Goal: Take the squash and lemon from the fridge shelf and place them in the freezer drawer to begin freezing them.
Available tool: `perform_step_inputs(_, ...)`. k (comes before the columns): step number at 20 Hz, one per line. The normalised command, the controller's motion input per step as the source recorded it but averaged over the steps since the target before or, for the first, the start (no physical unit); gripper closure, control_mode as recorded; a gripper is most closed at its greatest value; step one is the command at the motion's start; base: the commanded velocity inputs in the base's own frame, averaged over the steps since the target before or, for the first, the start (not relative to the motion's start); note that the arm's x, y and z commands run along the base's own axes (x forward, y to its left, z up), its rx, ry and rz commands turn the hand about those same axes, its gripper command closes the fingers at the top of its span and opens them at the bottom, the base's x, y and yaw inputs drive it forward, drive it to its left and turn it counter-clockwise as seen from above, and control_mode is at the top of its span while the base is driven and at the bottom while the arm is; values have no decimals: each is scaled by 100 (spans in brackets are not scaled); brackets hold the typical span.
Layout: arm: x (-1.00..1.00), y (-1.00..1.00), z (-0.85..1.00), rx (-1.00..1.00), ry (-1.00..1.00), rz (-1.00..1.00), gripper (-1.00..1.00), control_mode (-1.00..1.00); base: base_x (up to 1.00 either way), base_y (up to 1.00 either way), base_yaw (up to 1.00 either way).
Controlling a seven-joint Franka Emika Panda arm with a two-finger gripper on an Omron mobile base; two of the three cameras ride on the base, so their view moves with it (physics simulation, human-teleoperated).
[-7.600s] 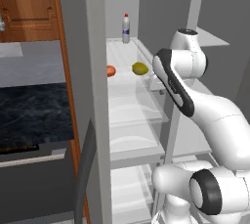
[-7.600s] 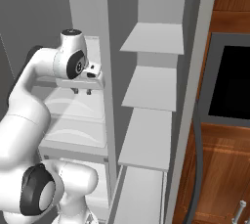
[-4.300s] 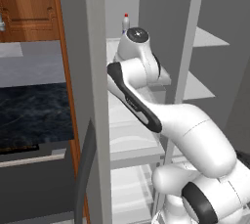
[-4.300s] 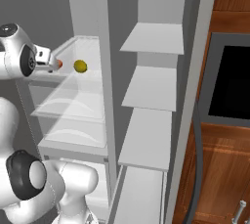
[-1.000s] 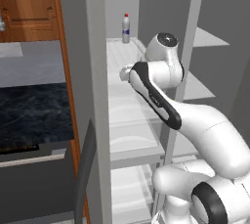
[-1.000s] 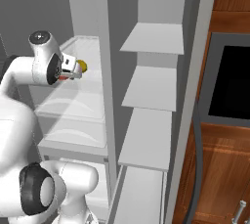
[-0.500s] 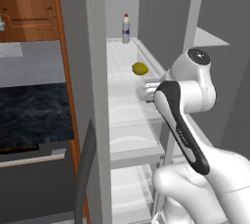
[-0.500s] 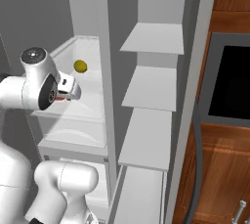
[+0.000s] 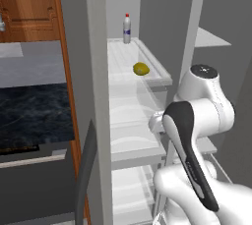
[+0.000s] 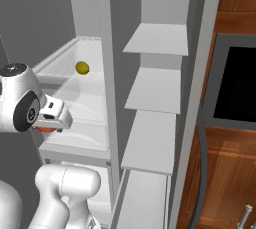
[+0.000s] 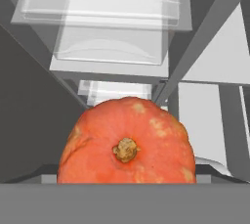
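Note:
My gripper (image 10: 50,124) is shut on the orange-red squash (image 10: 46,129), held in front of the fridge at the level of the translucent bins. In the hand view the squash (image 11: 127,142) sits stem-up and hides the fingertips. The yellow-green lemon (image 9: 141,69) lies on the ribbed white fridge shelf (image 9: 118,57), above and behind my hand; the right base view shows the lemon (image 10: 82,67) on that same fridge shelf (image 10: 62,59). Past the squash, under the bins, a pale white box (image 11: 116,90) looks like the freezer drawer.
A small bottle (image 9: 127,28) stands at the back of the shelf. Two translucent curved-front bins (image 11: 112,47) sit below the shelf. White shelves (image 10: 155,40) hang to the right. A grey fridge wall (image 9: 98,96) stands on the left.
The arm has pulled back out of the fridge shelf and dropped lower, carrying the squash with it. The lemon has stayed where it was.

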Motion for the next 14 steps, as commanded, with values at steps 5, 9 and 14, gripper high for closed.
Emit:
perform_step_inputs(5, -40, -24, -21, -2, -8, 0, 100, -100, 0, 0, 0)
perform_step_inputs(9, -10, -14, 0, 3, -7, 0, 100, -100, 0, 0, 0)
perform_step_inputs(14, -6, -3, 0, 0, -2, 0, 100, -100, 0, 0, 0)
